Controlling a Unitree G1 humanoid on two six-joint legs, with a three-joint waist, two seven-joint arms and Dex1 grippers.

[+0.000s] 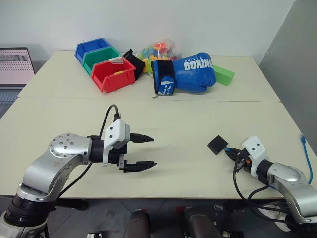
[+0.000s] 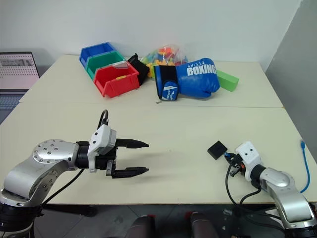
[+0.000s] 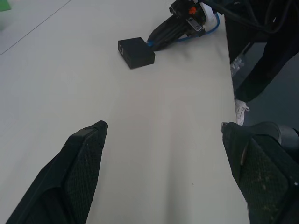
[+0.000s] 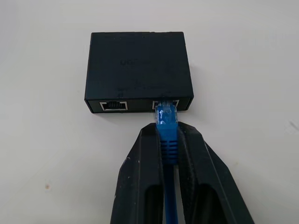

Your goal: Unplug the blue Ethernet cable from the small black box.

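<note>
At frame centre, my right gripper [image 4: 168, 154] pinches the ribbed blue cable [image 4: 167, 128], plugged into the matte box [image 4: 138, 70]; left gripper [image 1: 141, 151] gapes wide.

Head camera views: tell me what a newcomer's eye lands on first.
The big blue boxing glove at the table's far edge, beside the red, green and blue bins. Then, near the front right, the right claw shut on the blue Ethernet cable, plugged into the small black box. The left claw hangs open over bare table.
</note>
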